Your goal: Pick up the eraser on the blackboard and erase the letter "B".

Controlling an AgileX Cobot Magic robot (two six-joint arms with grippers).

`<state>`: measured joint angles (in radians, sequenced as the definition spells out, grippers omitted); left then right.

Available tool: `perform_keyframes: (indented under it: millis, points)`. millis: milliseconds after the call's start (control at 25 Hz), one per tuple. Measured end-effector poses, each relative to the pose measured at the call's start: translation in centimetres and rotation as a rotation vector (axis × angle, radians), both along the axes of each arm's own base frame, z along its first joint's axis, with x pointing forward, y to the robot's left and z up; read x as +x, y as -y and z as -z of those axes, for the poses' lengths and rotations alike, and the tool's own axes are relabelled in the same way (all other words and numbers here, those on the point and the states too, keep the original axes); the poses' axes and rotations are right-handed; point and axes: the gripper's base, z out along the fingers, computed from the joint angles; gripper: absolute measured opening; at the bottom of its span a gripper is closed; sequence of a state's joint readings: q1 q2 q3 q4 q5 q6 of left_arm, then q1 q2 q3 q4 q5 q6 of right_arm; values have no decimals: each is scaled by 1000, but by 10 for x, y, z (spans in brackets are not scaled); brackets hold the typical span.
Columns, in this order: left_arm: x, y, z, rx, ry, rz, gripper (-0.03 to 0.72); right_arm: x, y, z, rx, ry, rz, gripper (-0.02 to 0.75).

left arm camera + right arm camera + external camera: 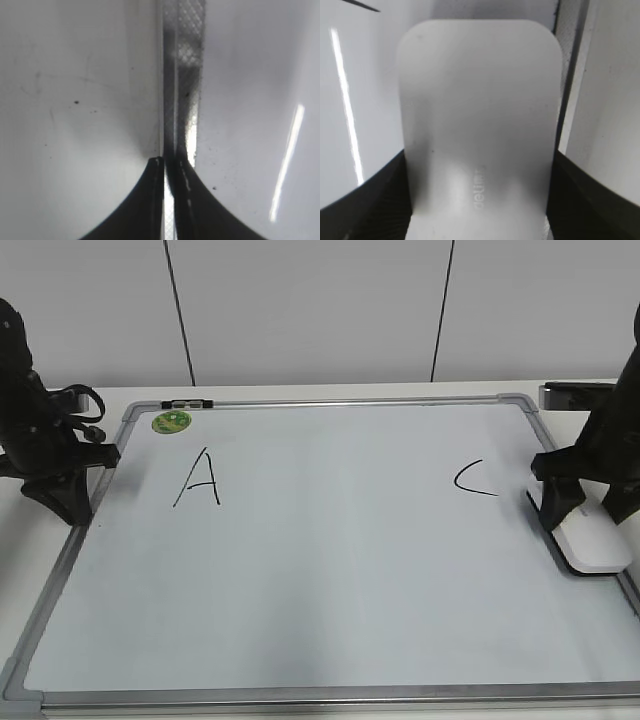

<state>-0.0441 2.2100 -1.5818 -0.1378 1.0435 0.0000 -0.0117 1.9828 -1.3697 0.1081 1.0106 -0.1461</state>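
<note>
Your right hand (562,502) pinches the eraser (590,540) from both sides, and the eraser sits flat at the blackboard's (330,570) right edge, just beside the "C" (474,480). Between "A" (199,478) and "C" no "B" shows, so the wiping looks done and only release seems left. The right wrist view shows the fingers (365,200) against the eraser's sides. Your left hand (167,165), pressed nearly together, rests on the board's left frame.

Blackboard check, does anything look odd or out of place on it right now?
Yes. The blackboard shows only an A and a C, with bare space between them and no B. The eraser sits at the right edge.
</note>
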Motion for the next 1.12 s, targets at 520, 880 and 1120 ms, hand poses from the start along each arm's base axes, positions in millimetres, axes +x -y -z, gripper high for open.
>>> perform_keyframes:
  millis: [520,880,1120]
  points:
    - [0,0,0,0,0,0,20,2,0,1,-3,23,7,596]
    - [0,0,0,0,0,0,20,10,-1,-12,8,45,18,621]
    - [0,0,0,0,-3,0,34,17,-1,-30,12,51,10,620]
